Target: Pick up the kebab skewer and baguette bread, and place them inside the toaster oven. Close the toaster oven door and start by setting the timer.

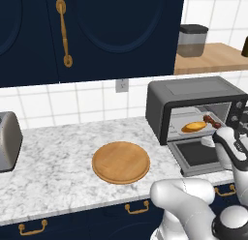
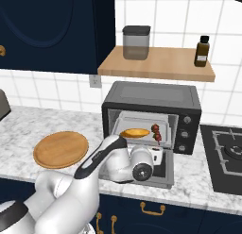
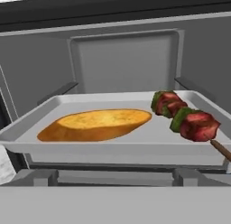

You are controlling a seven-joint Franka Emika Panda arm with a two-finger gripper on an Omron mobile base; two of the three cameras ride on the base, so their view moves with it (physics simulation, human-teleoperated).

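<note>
The baguette bread [image 3: 97, 124] and the kebab skewer [image 3: 187, 119] lie side by side on a grey tray [image 3: 27, 133] inside the toaster oven [image 2: 151, 98]. The toaster oven door [image 1: 198, 157] hangs down open. The end effector [image 2: 158, 155], fingers wide apart and holding nothing, sits just in front of the food.

wooden plate [image 1: 120, 162], silver toaster [image 1: 8, 141]
</note>
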